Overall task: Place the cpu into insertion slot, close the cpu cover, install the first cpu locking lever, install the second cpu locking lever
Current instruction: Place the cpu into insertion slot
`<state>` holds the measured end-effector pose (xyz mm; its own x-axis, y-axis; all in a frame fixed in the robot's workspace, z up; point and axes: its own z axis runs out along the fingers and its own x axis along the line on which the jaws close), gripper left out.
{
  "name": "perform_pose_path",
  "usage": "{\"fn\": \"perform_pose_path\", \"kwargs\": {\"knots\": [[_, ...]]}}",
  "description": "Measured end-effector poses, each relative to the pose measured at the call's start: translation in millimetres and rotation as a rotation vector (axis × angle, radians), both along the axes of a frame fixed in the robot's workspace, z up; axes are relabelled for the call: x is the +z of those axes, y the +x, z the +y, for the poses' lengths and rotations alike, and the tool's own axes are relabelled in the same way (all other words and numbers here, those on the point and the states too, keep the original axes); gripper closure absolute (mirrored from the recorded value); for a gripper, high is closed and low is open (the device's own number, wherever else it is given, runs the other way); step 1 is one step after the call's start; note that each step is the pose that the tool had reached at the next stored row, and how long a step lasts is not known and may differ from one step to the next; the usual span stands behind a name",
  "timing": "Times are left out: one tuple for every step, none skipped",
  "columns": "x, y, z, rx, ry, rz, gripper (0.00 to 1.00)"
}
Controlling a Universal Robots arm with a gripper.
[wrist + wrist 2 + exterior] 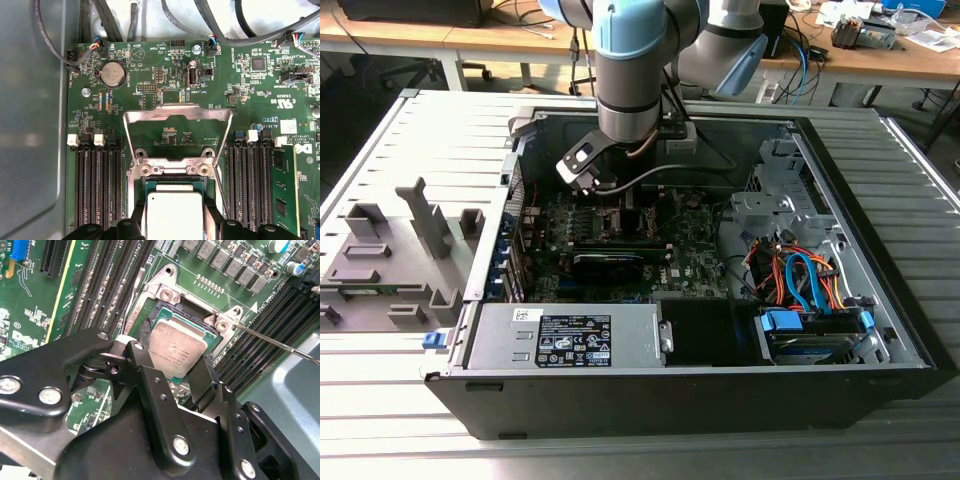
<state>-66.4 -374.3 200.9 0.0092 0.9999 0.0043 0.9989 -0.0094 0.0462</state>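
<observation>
The cpu point(177, 345) point(174, 212), a silvery square chip, lies level in the insertion slot point(187, 315) point(172, 181), whose dark edge and metal rim frame it. My gripper point(175, 359) point(175, 222) point(610, 195) hangs straight over it, one black finger pressed against each of two opposite sides of the chip. The cpu cover point(177, 114) stands flipped back from the slot, its window open over bare board. One thin locking lever point(280, 343) point(221, 192) juts out unlatched beside the socket.
Black memory slots point(97, 185) flank the socket on both sides, with a green memory stick point(282, 190) in one. A coin battery point(113, 74) and cables lie beyond the cover. In the exterior view, the power supply point(570, 335) and drive bay with coloured cables point(800, 280) fill the case front.
</observation>
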Motion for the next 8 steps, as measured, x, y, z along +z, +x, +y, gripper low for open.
{"fn": "perform_pose_path", "kwargs": {"knots": [[-0.2, 0.0, 0.0, 0.000, -0.0004, 0.0001, 0.46], [-0.4, 0.1, 0.0, 0.000, -0.0005, 0.0001, 0.46], [-0.7, 0.2, 0.0, 0.000, -0.0006, 0.0001, 0.46], [-0.9, 0.4, 0.0, 0.000, -0.0006, 0.0000, 0.46], [-1.1, 0.5, 0.0, 0.000, -0.0008, 0.0003, 0.46], [-1.5, 0.8, 0.0, 0.000, -0.0013, 0.0003, 0.46], [-1.6, 1.0, 0.0, 0.000, -0.0015, 0.0003, 0.46], [-1.8, 1.2, -0.1, 0.000, -0.0018, 0.0003, 0.46]]}}
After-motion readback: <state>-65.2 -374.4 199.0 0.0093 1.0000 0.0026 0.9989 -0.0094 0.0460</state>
